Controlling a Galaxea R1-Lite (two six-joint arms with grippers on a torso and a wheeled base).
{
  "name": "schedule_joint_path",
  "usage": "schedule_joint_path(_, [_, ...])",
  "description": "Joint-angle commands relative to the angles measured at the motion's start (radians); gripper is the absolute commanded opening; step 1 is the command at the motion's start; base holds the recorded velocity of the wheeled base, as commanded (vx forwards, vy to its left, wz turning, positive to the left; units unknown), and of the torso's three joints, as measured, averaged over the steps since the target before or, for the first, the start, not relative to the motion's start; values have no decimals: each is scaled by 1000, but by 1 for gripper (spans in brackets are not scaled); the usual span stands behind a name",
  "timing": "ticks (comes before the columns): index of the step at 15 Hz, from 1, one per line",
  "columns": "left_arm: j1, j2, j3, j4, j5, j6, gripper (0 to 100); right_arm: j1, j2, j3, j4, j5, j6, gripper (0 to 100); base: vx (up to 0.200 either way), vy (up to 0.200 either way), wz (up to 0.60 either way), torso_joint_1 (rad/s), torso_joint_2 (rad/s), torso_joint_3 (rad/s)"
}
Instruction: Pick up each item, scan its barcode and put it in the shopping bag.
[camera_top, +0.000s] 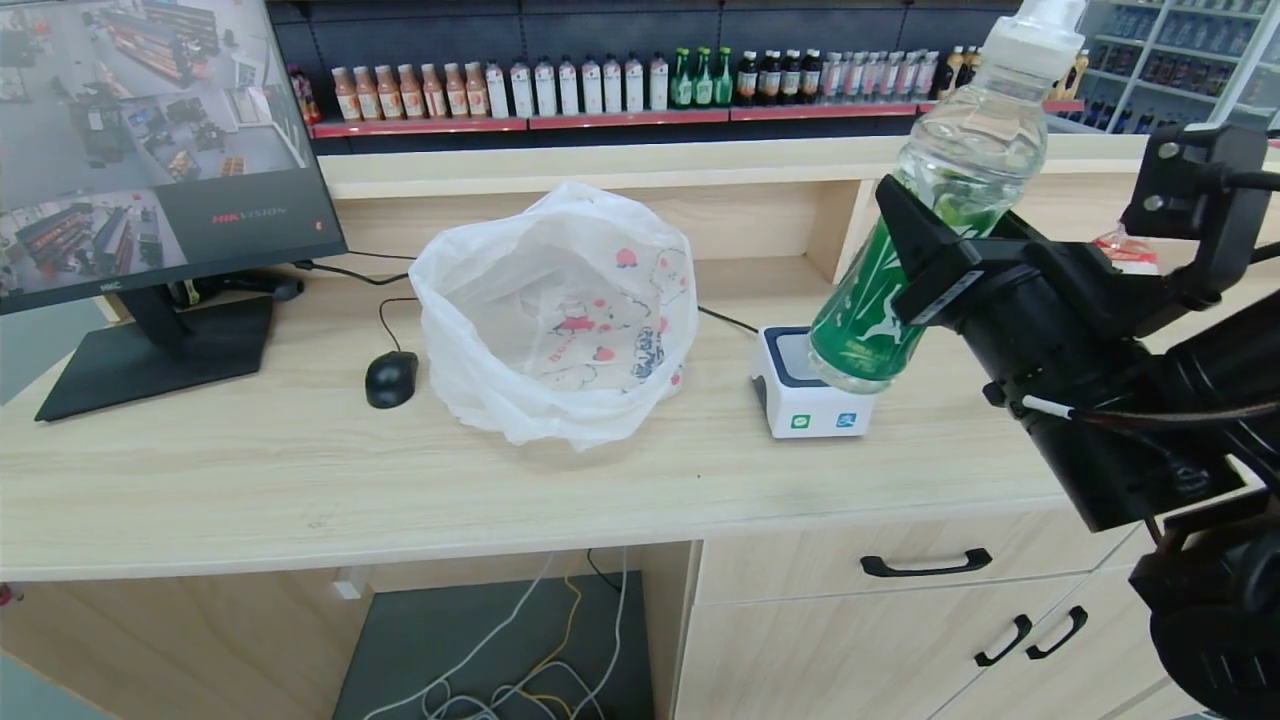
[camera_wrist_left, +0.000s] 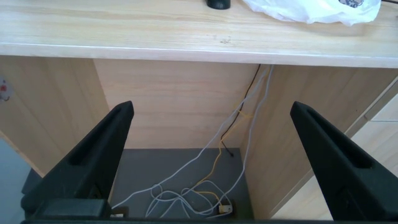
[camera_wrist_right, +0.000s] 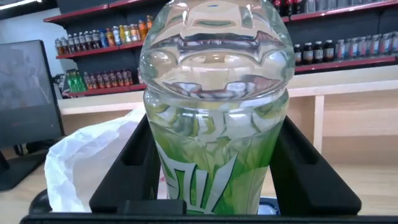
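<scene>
A clear drink bottle (camera_top: 925, 215) with a green label and white cap is held tilted in my right gripper (camera_top: 915, 255), which is shut on its middle. Its base hangs just above the small white barcode scanner (camera_top: 805, 395) on the counter. In the right wrist view the bottle (camera_wrist_right: 214, 118) sits between the two black fingers (camera_wrist_right: 311, 168). The white printed shopping bag (camera_top: 560, 310) stands open on the counter, left of the scanner. My left gripper (camera_wrist_left: 211, 162) is open, low down in front of the counter's open underside, with nothing between its fingers.
A monitor (camera_top: 150, 150) stands at the counter's left, with a black mouse (camera_top: 390, 378) beside the bag. Loose cables (camera_wrist_left: 205, 186) lie in the recess under the counter. Drawers with black handles (camera_top: 925, 565) are below right. Bottle shelves (camera_top: 640, 85) line the back wall.
</scene>
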Motion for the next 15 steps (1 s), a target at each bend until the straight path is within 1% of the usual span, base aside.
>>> schedule_joint_path(1, [0, 0, 0, 0, 0, 0, 100, 0, 30, -13, -1, -1, 1, 0, 0, 0, 0, 0, 0, 0])
schedule_joint_path(2, [-1, 0, 0, 0, 0, 0, 100, 0, 69, -58, -1, -4, 7, 0, 0, 0, 0, 0, 0, 0])
schedule_joint_path(7, [0, 0, 0, 0, 0, 0, 100, 0, 86, -75, -1, -4, 10, 0, 0, 200, 0, 0, 1, 2])
schedule_joint_path(11, [0, 0, 0, 0, 0, 0, 100, 2, 130, -124, -1, -2, 16, 0, 0, 200, 0, 0, 4, 4])
schedule_joint_path(15, [-1, 0, 0, 0, 0, 0, 100, 2, 128, -127, -1, -2, 16, 0, 0, 200, 0, 1, 2, 4])
